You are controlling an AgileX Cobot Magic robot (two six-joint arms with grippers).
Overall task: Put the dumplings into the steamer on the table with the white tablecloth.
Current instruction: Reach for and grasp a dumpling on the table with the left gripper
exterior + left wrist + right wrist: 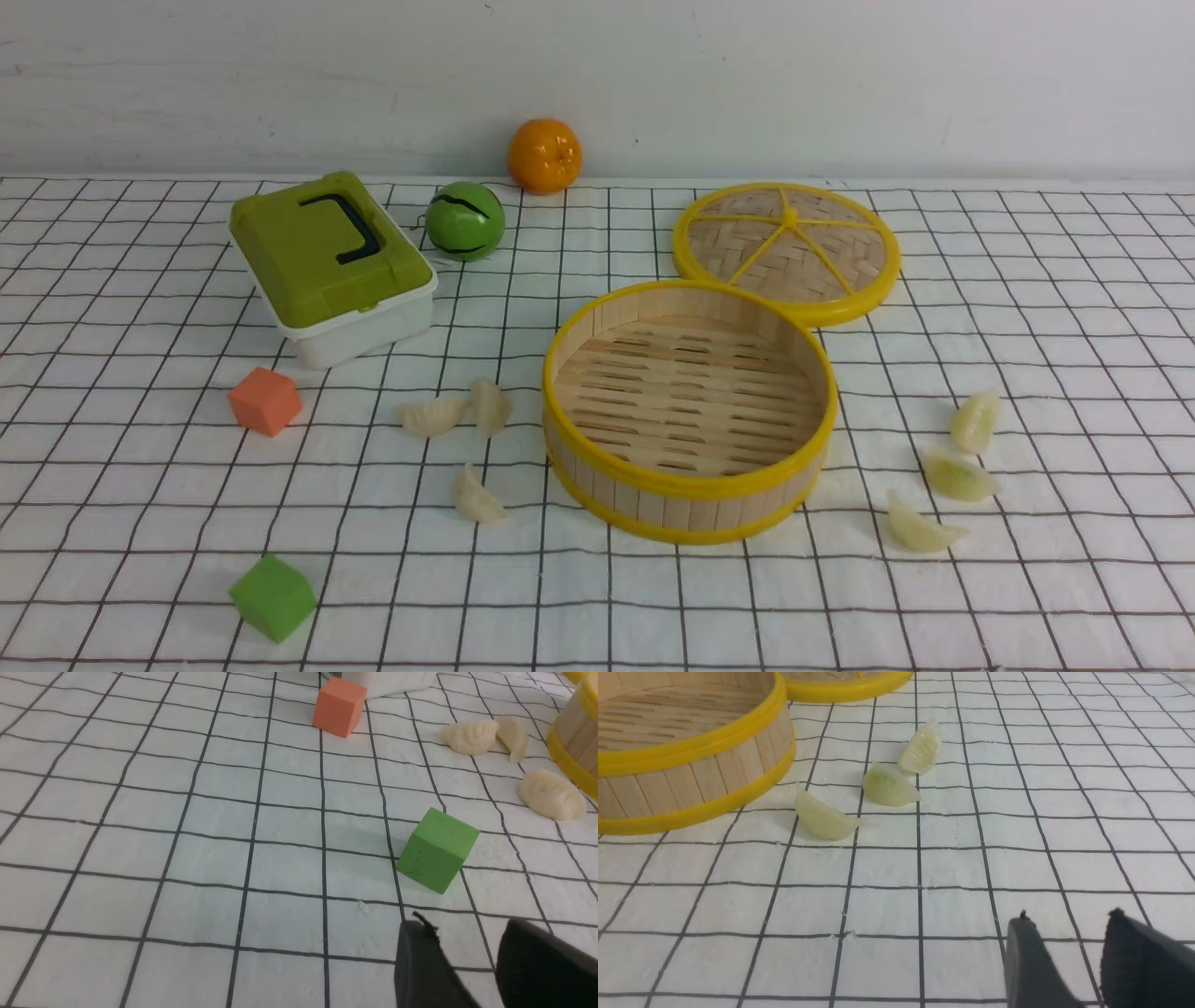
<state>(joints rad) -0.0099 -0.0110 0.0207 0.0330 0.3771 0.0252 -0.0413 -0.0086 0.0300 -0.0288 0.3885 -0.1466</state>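
starting: no dumplings (432,416) in the steamer (686,487) yet (three lie either side); left gripper (465,926) and right gripper (1069,917) gape empty; next, descend onto one.

Front cam looks fwd toward 12 o'clock, across whole worktop (121,467). L wrist cam sits low, close, over 8 o'clock area; R wrist cam over 4 o'clock. All three share steamer (686,509).

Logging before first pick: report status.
Left gripper, right gripper open, empty. Six dumplings on cloth, steamer empty. Green cube close by left gripper.
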